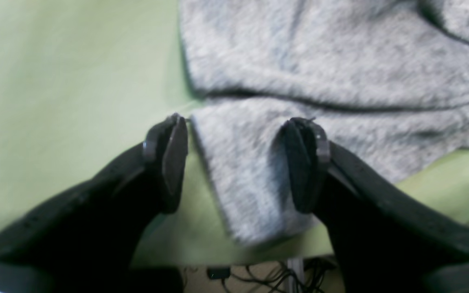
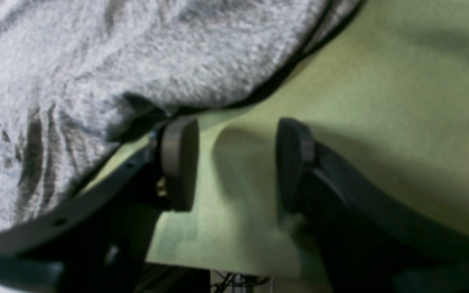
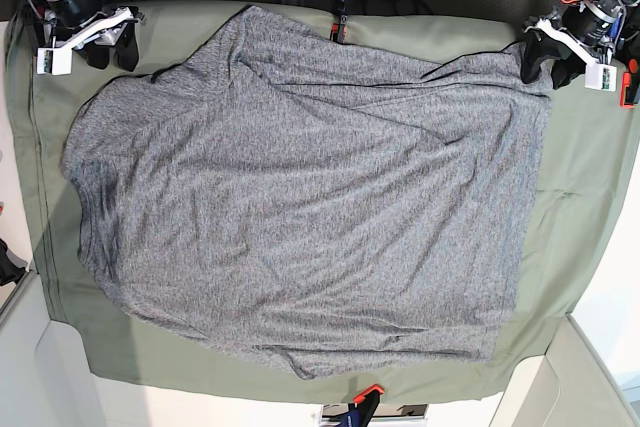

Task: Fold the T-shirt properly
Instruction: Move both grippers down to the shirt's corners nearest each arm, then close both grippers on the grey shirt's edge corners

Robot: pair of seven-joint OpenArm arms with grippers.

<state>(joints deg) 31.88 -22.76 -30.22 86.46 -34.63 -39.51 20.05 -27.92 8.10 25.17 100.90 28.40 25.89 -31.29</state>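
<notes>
Left claw (image 1: 238, 162) jaws spread wide, straddling a corner of the T-shirt (image 1: 320, 73), nothing gripped; one finger hovers over the fabric. Right claw (image 2: 236, 162) also open, empty, over green cloth (image 2: 381, 101); shirt hem just beside its left finger (image 2: 179, 162).

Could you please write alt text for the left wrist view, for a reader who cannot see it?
The open left gripper straddles a corner of the heather-grey T-shirt, which lies wrinkled on the green table cloth. Nothing is gripped; the image is blurry.
</notes>
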